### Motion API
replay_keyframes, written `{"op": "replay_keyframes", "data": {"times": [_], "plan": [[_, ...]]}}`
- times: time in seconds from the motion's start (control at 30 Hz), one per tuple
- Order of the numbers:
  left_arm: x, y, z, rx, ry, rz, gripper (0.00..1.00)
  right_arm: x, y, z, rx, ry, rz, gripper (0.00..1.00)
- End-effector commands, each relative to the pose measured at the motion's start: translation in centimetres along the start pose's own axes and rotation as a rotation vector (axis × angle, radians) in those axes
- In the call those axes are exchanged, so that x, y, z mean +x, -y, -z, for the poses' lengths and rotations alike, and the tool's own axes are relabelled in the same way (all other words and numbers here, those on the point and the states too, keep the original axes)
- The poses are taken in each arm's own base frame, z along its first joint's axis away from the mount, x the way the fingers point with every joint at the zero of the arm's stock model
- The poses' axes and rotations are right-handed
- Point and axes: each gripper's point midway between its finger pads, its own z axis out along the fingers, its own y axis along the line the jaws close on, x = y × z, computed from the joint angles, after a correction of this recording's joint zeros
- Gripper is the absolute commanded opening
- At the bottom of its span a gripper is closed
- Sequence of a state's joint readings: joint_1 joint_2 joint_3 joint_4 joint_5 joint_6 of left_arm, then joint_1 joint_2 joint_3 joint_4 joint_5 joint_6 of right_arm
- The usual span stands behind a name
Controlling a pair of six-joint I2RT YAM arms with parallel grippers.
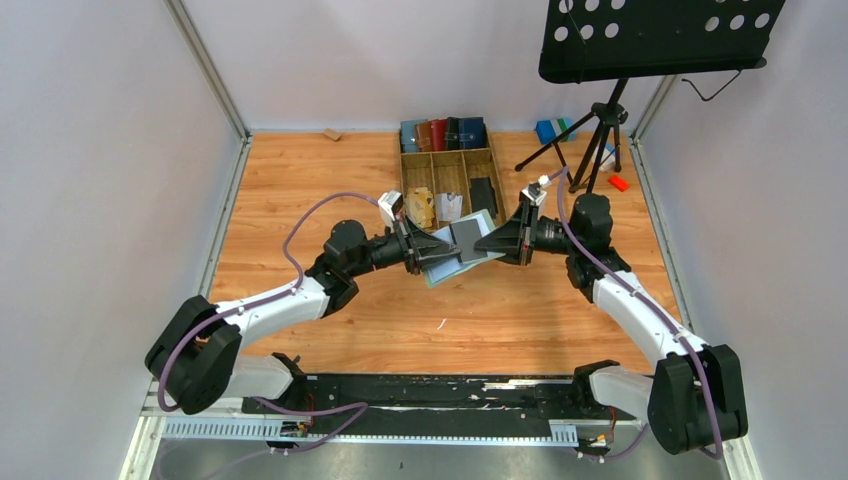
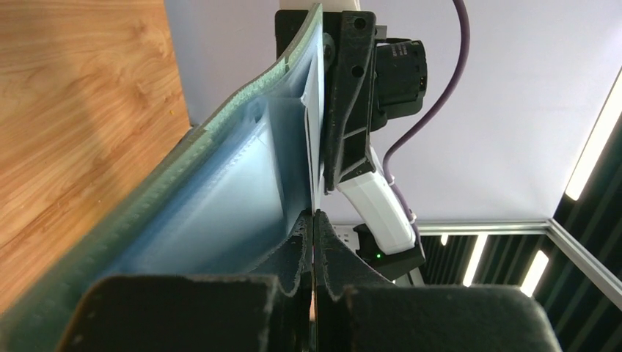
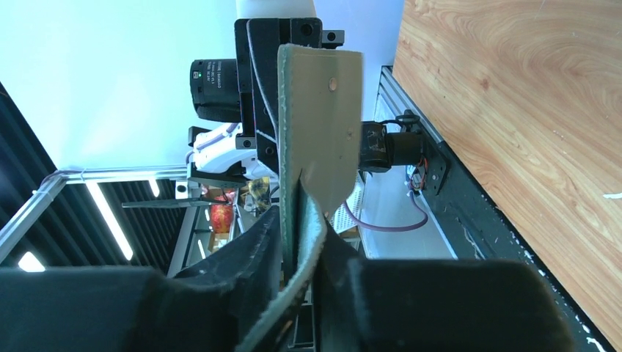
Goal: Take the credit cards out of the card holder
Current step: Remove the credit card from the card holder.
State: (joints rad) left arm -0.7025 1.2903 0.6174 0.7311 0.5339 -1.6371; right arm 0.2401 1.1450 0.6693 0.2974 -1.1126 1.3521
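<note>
Left pincer (image 2: pixel 314 227) is pressed together on a thin inner layer of the card holder (image 2: pixel 220 191); whether a card is inside that layer cannot be told.
The holder's green flap is pinched by the right pincer (image 3: pixel 297 235); from above, it is held open over the table (image 1: pixel 300 200), a dark credit card (image 1: pixel 468 240) exposed, none judged removed yet.

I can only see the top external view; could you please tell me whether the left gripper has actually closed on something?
Observer: Yes. The left wrist view shows the left gripper shut on a thin inner layer of the card holder. I cannot tell whether a card is inside that layer.
Operator: Thank you. What about the other side?
Observer: The right wrist view shows the right gripper pinching the holder's green outer flap.
</note>
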Motion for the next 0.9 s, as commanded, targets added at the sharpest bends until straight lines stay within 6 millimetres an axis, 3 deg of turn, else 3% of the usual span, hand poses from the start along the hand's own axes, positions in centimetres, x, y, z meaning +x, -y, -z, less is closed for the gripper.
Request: {"op": "replay_keyframes", "data": {"times": [0.0, 0.07, 0.2, 0.3, 0.47, 0.87], "plan": [[-0.1, 2.2, 0.5, 0.077, 0.030, -0.041, 0.00, 0.1, -0.7, -0.2, -0.018, -0.014, 0.043, 0.28], [-0.1, 1.9, 0.6, 0.063, 0.031, -0.041, 0.00, 0.0, -1.1, -0.2, -0.023, -0.015, 0.058, 0.36], [0.0, 1.6, 0.7, 0.045, 0.029, -0.042, 0.00, -0.2, -1.2, -0.1, -0.023, -0.003, 0.068, 0.38], [0.1, 1.4, 0.8, 0.034, 0.027, -0.044, 0.00, -0.5, -0.9, 0.2, -0.017, 0.015, 0.058, 0.31], [0.1, 1.2, 1.2, 0.019, 0.024, -0.048, 0.00, -0.9, 0.0, 0.6, 0.001, 0.040, 0.026, 0.07], [-0.3, 1.2, 2.1, 0.013, 0.042, -0.054, 0.00, -1.3, 0.3, 0.9, 0.010, 0.071, 0.012, 0.02]]}}
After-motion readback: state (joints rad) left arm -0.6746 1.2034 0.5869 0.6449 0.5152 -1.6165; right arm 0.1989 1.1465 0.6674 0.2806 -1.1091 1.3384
